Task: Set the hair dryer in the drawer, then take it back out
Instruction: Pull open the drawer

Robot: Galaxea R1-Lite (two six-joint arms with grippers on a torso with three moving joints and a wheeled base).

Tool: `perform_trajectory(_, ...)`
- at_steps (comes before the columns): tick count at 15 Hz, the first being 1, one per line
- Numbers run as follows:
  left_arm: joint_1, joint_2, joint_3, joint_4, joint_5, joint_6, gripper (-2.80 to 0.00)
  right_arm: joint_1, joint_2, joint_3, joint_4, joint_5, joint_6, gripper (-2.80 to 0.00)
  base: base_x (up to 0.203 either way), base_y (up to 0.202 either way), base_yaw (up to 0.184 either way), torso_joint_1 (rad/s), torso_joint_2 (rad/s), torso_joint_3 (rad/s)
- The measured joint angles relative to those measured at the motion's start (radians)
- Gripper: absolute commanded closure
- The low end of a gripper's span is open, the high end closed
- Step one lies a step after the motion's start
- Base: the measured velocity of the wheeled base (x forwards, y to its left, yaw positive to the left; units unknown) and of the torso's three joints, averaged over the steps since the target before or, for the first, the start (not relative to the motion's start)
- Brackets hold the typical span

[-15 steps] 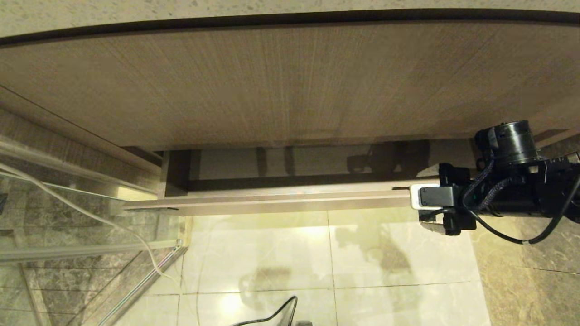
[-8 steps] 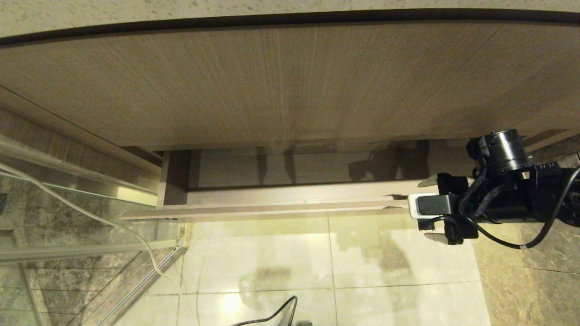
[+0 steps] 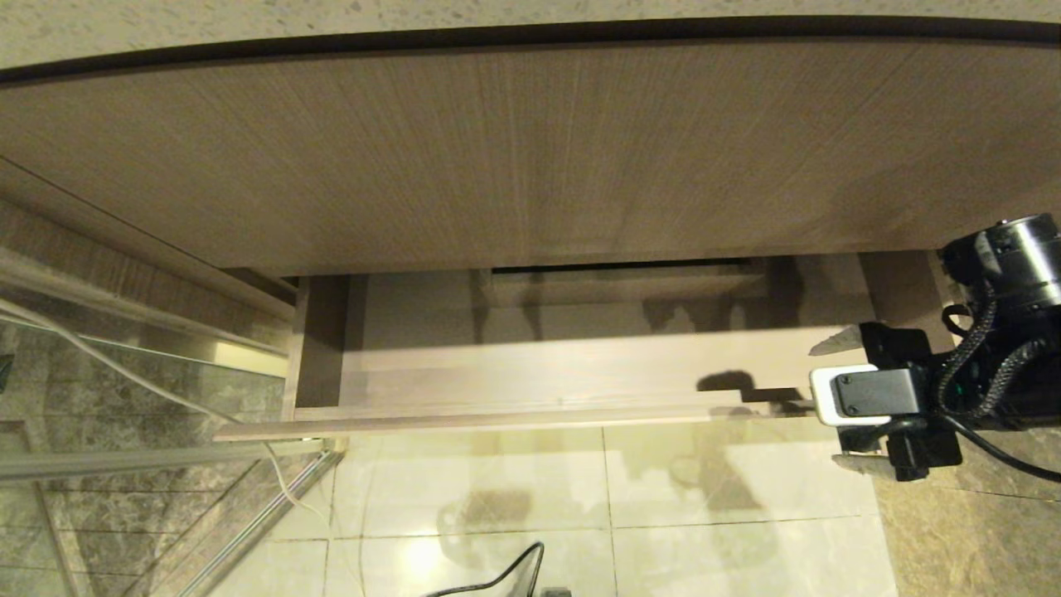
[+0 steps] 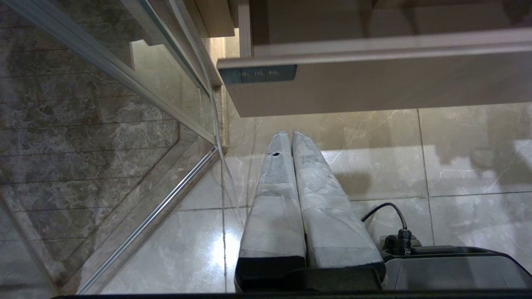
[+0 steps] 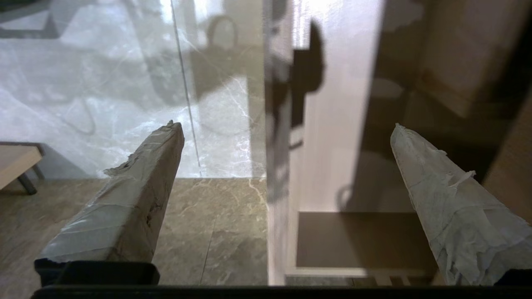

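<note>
Drawer (image 3: pixel 530 373): pulled partway out from under the wide wood-grain panel (image 3: pixel 514 157); its pale inner floor shows, and its flat front edge runs across the head view just above the tiled floor (image 3: pixel 729 489).
Drawer contents: nothing visible on the part of the floor that shows; a raised boxed section sits at the back under the panel edge.
Hair dryer: not visible in any view, so I cannot say where it is.
Right hand (image 3: pixel 833 402): at the right end of the drawer front, pointing nearly straight down over it; its two taped fingers (image 5: pixel 137 195) stand wide apart, one over the floor side and one over the drawer's inside, with the front board between them. Neither finger visibly touches the board, and it holds nothing.
Left hand (image 4: pixel 291 139): low over the tiled floor, below and in front of the drawer's left corner; its taped fingers lie pressed together with nothing between them.
Surroundings: a glass partition (image 3: pixel 124 398) with a metal frame stands at the left, and a thin white cord (image 3: pixel 166 390) trails down beside it.
</note>
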Motion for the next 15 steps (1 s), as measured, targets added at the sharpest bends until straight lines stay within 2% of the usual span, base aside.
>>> perform_trajectory(5,0.000,0.000,0.000,0.000,0.000,0.000,0.00,0.010,-0.209,0.044,0.039,0.034,0.002,-2.80,0.000,0.000,0.000,0.000,0.00,0.000)
perform_trajectory(6,0.000,0.000,0.000,0.000,0.000,0.000,0.00,0.011,-0.250,0.050,0.047,0.041,0.002,-2.71,0.000,0.000,0.000,0.000,0.00,0.000)
perform_trajectory(7,0.000,0.000,0.000,0.000,0.000,0.000,0.00,0.012,-0.286,0.054,0.058,0.053,0.001,0.00,0.000,0.000,0.000,0.000,0.00,0.000)
perform_trajectory(12,0.000,0.000,0.000,0.000,0.000,0.000,0.00,-0.007,-0.457,0.033,0.097,0.087,0.007,0.00,0.000,0.000,0.000,0.000,0.00,0.000)
perform_trajectory(15,0.000,0.000,0.000,0.000,0.000,0.000,0.00,-0.021,-0.587,-0.015,0.201,0.088,0.032,0.00,0.000,0.000,0.000,0.000,0.00,0.000)
